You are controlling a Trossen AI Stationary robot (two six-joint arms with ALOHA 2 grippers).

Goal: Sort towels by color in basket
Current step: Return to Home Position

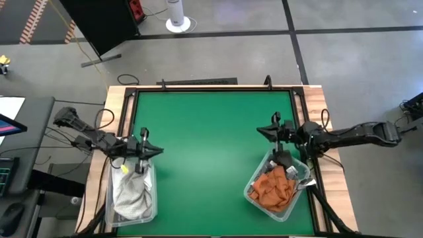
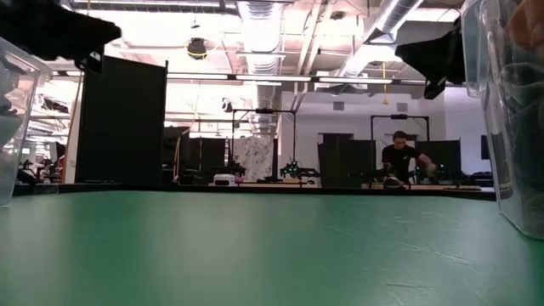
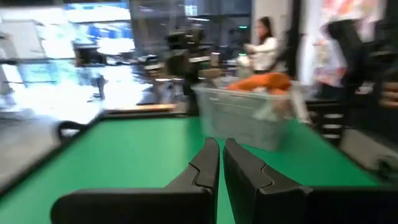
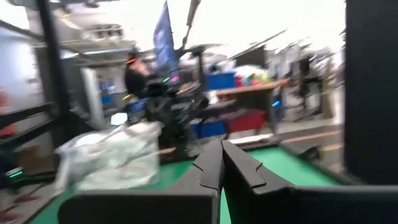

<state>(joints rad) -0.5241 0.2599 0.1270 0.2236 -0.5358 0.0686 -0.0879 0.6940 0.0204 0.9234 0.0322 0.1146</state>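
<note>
A clear basket [image 1: 132,198] at the table's near left holds white and grey towels [image 1: 131,192], seen too in the right wrist view [image 4: 112,158]. Another clear basket [image 1: 277,192] at the near right holds rust orange towels [image 1: 272,187], seen across the table in the left wrist view [image 3: 258,82], with a bit of grey-and-white cloth [image 1: 295,174] at its far right corner. My left gripper [image 1: 158,151] hovers shut over the left basket's far end. My right gripper [image 1: 261,130] hovers shut just beyond the right basket's far end. Neither holds anything.
The green table top [image 1: 211,145] lies bare between the two baskets. A black frame [image 1: 122,99] runs round it. In the low view the basket walls [image 2: 13,119] [image 2: 510,110] stand at either edge. A person [image 2: 399,157] works in the room behind.
</note>
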